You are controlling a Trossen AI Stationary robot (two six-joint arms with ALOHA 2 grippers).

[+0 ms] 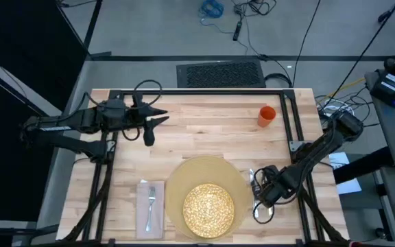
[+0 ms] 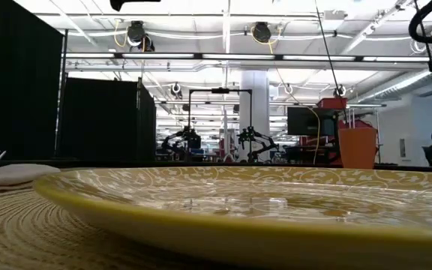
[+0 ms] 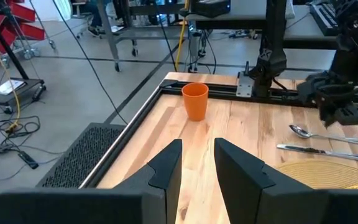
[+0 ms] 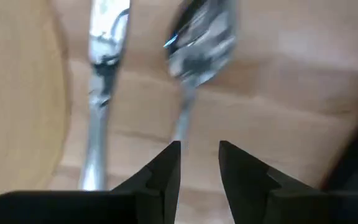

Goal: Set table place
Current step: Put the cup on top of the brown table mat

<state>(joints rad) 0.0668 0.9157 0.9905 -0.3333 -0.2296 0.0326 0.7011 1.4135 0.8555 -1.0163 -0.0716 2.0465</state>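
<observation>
No brand or writing can be read on anything here. The right gripper [image 4: 199, 163] hangs low over the table [image 1: 204, 130], just past the right edge of the placemat [image 1: 177, 184] — its fingers are parted by a narrow gap and hold nothing, with the spoon [image 4: 201, 43] and knife [image 4: 101, 74] lying side by side just beyond the tips, seemingly untouched. The plate [image 1: 208, 208] sits on the placemat, the fork [image 1: 151, 204] on the napkin [image 1: 142, 191] to its left, the orange cup [image 1: 267, 115] at the far right. The left gripper [image 3: 197, 163] waits near the far left corner, slightly open and empty.
</observation>
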